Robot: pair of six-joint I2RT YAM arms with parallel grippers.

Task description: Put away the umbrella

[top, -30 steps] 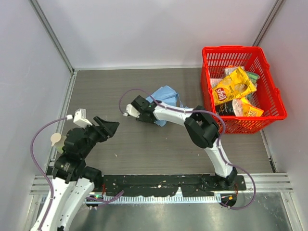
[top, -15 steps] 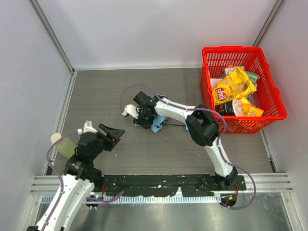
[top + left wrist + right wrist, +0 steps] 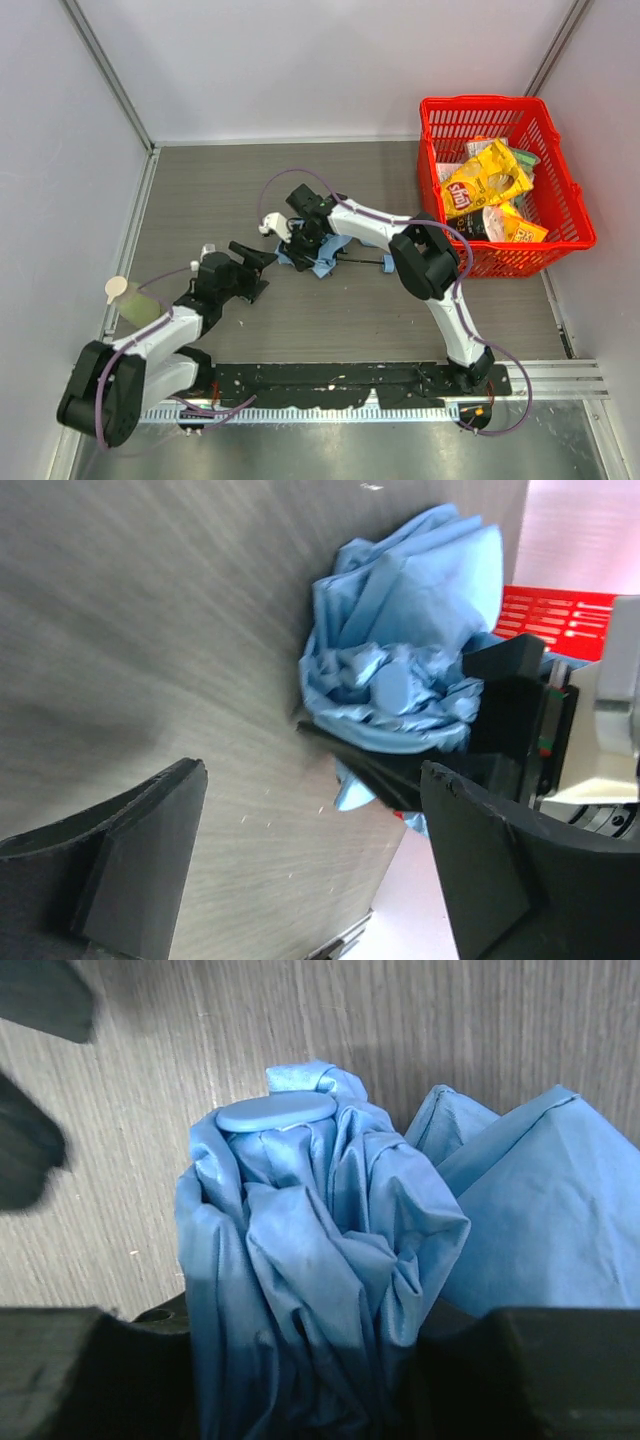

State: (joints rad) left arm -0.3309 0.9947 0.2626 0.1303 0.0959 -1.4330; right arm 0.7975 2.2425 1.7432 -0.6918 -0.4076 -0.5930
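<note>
Found umbrella [image 3: 322, 252] collapsed at centre of surface [image 3: 200, 200], right gripper [image 3: 300, 240] fingers pinching its bunched canopy, left gripper [image 3: 258, 268] fingers wide and empty at its 8 o'clock; judged light, fabric limp and slippery, so grip the bundle or the stiff shaft [image 3: 362, 261] toward 3 o'clock.

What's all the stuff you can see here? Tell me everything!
umbrella: one, light blue, bunched up mid-table
basket: one, red, table's far right
snack bags: several, mostly yellow, inside the basket
pale thing: one, cream-green, table's left edge, too small to name
table: one, grey wood-grain
left arm: one, white and black, jaws open, empty, near the umbrella
right arm: one, white and black, jaws shut on the umbrella
</note>
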